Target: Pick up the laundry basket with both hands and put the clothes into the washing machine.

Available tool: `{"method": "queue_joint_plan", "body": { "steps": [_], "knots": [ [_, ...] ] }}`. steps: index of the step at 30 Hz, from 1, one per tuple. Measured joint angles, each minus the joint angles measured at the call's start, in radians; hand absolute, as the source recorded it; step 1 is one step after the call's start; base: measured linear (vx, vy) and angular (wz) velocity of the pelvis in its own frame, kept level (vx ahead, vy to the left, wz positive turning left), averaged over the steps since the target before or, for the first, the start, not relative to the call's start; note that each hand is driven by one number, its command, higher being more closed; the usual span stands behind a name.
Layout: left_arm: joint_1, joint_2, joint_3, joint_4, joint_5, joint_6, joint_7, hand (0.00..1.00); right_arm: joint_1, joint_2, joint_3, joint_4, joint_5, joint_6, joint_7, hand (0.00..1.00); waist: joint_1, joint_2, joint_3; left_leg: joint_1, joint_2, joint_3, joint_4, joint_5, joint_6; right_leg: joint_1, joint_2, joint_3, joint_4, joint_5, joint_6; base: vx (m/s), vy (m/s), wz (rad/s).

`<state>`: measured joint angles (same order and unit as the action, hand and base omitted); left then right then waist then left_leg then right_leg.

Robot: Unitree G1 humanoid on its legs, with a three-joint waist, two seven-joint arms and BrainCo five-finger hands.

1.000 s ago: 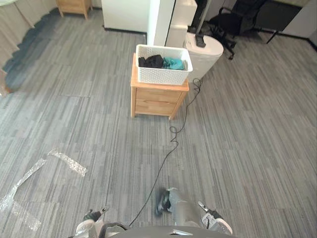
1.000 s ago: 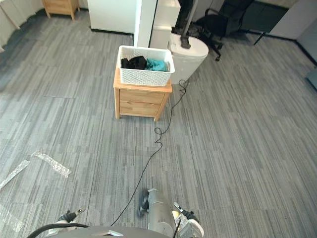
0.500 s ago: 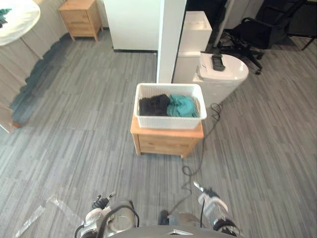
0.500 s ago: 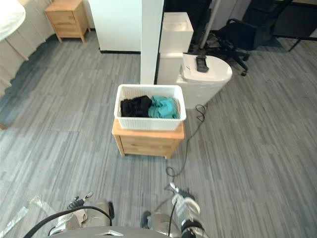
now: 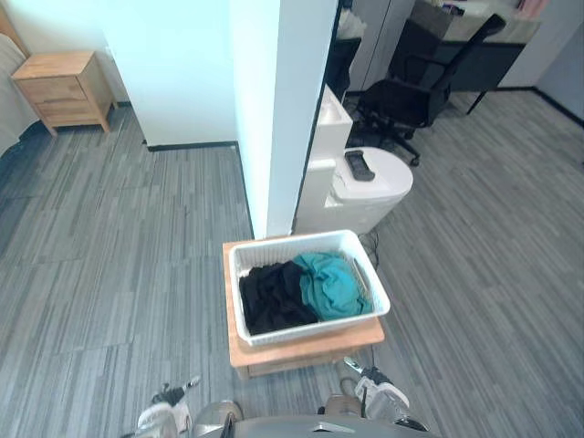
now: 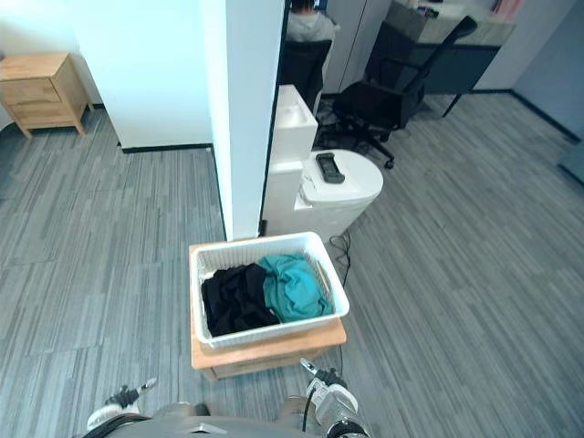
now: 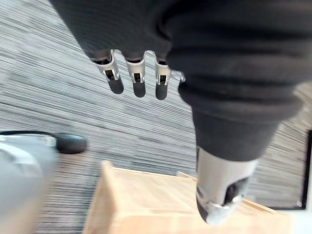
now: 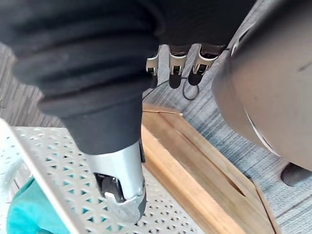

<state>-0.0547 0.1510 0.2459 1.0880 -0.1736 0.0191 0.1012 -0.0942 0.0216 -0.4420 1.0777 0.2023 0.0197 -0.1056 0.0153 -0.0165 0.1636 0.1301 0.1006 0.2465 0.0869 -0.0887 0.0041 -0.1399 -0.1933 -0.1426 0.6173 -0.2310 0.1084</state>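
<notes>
I see the white basket (image 5: 315, 326) sitting on a small wood table (image 5: 306, 350), close in front of me. Black clothes (image 5: 274, 297) and teal clothes (image 5: 333, 281) lie inside it, side by side. My left hand (image 7: 139, 85) hangs low near the table with straight fingers, holding nothing. My right hand (image 8: 176, 68) is loose and empty too, just beside the basket's right end. Behind the basket stands a white pillar (image 5: 274, 109). Next to the pillar is a white toilet (image 5: 370, 196) with a remote (image 5: 359, 165) on top.
</notes>
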Motion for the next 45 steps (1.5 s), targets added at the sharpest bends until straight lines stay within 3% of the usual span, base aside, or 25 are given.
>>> {"method": "queue_joint_plan", "body": {
  "steps": [1, 2, 3, 4, 5, 6, 10, 18, 22, 25, 26, 29, 31, 37, 45],
  "knots": [
    [0.002, 0.005, -0.005, -0.016, -0.002, -0.011, 0.000, 0.00, 0.000, -0.001, -0.003, 0.000, -0.007, 0.002, -0.001, 0.00, -0.004, 0.000, 0.000, 0.000, 0.005, -0.002, -0.001, -0.004, -0.008, -0.012, 0.000, 0.007, -0.072, 0.013, -0.003, 0.19, -0.127, 0.00],
    [0.025, 0.002, 0.001, -0.020, -0.004, -0.035, 0.000, 0.00, 0.008, -0.009, -0.012, -0.001, -0.012, 0.002, -0.006, 0.00, -0.008, -0.001, -0.001, 0.004, 0.008, -0.005, 0.001, -0.012, -0.030, -0.022, 0.005, 0.032, -0.225, 0.100, -0.006, 0.19, -0.157, 0.02],
    [0.044, -0.002, 0.007, -0.020, -0.003, -0.040, -0.001, 0.00, 0.012, -0.017, -0.013, 0.001, -0.012, 0.002, -0.006, 0.00, -0.007, -0.005, -0.003, 0.011, 0.004, -0.011, 0.001, -0.019, -0.041, -0.020, 0.005, 0.043, -0.269, 0.170, 0.000, 0.19, -0.204, 0.21],
    [0.082, -0.014, 0.021, -0.015, -0.003, -0.041, 0.001, 0.00, 0.034, -0.025, -0.015, 0.010, -0.013, 0.006, -0.007, 0.00, -0.007, -0.035, -0.014, 0.018, -0.011, -0.037, 0.000, -0.040, -0.073, -0.006, -0.004, 0.056, -0.310, 0.285, 0.001, 0.22, -0.266, 0.32],
    [0.097, -0.027, 0.031, -0.002, -0.003, -0.039, 0.001, 0.00, 0.045, -0.029, -0.016, 0.018, -0.013, 0.006, -0.006, 0.00, -0.004, -0.032, -0.014, 0.031, -0.011, -0.051, -0.005, -0.050, -0.085, 0.018, -0.007, 0.042, -0.313, 0.241, -0.004, 0.27, -0.330, 0.39],
    [0.142, -0.093, 0.060, 0.028, -0.008, -0.037, 0.002, 0.00, 0.054, -0.056, -0.042, 0.043, -0.013, 0.007, -0.006, 0.00, 0.006, 0.020, -0.032, 0.023, 0.028, -0.060, -0.004, -0.053, -0.103, 0.052, 0.023, 0.005, -0.381, 0.220, -0.014, 0.22, -0.274, 0.22],
    [0.181, -0.106, 0.073, 0.064, -0.009, -0.023, 0.005, 0.00, 0.073, -0.080, -0.052, 0.049, -0.013, 0.010, -0.006, 0.00, 0.009, 0.048, -0.042, 0.014, 0.070, -0.094, -0.032, -0.037, -0.133, 0.103, 0.073, -0.044, -0.484, 0.216, -0.026, 0.11, -0.188, 0.23],
    [0.201, -0.100, 0.171, 0.065, -0.022, -0.019, 0.033, 0.00, 0.085, -0.090, -0.033, 0.049, 0.035, -0.003, -0.015, 0.00, 0.010, 0.006, -0.066, -0.021, 0.066, -0.108, -0.039, -0.031, -0.142, 0.147, 0.087, -0.062, -0.624, 0.277, -0.018, -0.04, -0.026, 0.03],
    [0.216, -0.098, 0.305, 0.065, -0.048, -0.016, 0.056, 0.00, 0.114, -0.090, -0.055, 0.023, 0.089, -0.004, -0.052, 0.00, 0.000, 0.000, -0.073, -0.021, 0.050, -0.096, -0.050, -0.031, -0.140, 0.151, 0.077, -0.052, -0.661, 0.309, -0.014, 0.02, 0.035, -0.08],
    [0.218, -0.079, 0.411, 0.056, -0.065, -0.015, 0.074, 0.00, 0.133, -0.086, -0.085, -0.142, 0.120, -0.005, -0.082, 0.00, -0.004, -0.003, -0.083, -0.022, 0.045, -0.067, -0.056, -0.033, -0.138, 0.137, 0.077, -0.027, -0.684, 0.327, -0.016, 0.04, 0.030, -0.27],
    [0.221, -0.071, 0.438, 0.025, -0.082, -0.013, 0.076, 0.00, 0.143, -0.088, -0.099, -0.263, 0.126, -0.011, -0.100, 0.00, -0.013, 0.013, -0.075, -0.024, 0.042, -0.058, -0.058, -0.033, -0.137, 0.135, 0.077, -0.020, -0.698, 0.336, -0.017, 0.04, 0.015, -0.18],
    [0.225, -0.062, 0.451, -0.062, -0.106, -0.015, 0.076, 0.00, 0.154, -0.091, -0.128, -0.449, 0.124, -0.039, -0.140, 0.00, -0.016, 0.024, -0.077, -0.026, 0.041, -0.049, -0.058, -0.037, -0.137, 0.124, 0.078, -0.006, -0.698, 0.339, -0.017, 0.04, 0.014, -0.10],
    [0.228, -0.049, 0.444, -0.239, -0.131, -0.022, 0.083, 0.00, 0.155, -0.092, -0.152, -0.611, 0.120, -0.054, -0.175, 0.00, -0.015, 0.039, -0.078, -0.046, 0.041, -0.041, -0.057, -0.038, -0.137, 0.094, 0.079, -0.003, -0.697, 0.346, -0.023, 0.06, 0.008, -0.09],
    [0.212, 0.031, 0.265, -0.522, -0.116, -0.074, 0.096, 0.00, 0.127, -0.125, -0.083, -0.749, 0.063, -0.086, -0.201, 0.00, -0.015, 0.044, -0.072, -0.069, 0.038, -0.028, -0.048, -0.045, -0.132, 0.067, 0.076, 0.004, -0.697, 0.355, -0.025, 0.01, -0.003, -0.07],
    [0.145, 0.025, -0.021, -0.566, -0.096, -0.082, 0.051, 0.00, 0.060, -0.218, 0.121, -0.732, -0.014, -0.079, -0.115, 0.00, -0.019, 0.042, -0.025, -0.116, 0.027, -0.027, -0.006, -0.060, -0.122, 0.035, 0.063, 0.015, -0.697, 0.368, -0.017, -0.03, -0.002, -0.02]
  ]
}}
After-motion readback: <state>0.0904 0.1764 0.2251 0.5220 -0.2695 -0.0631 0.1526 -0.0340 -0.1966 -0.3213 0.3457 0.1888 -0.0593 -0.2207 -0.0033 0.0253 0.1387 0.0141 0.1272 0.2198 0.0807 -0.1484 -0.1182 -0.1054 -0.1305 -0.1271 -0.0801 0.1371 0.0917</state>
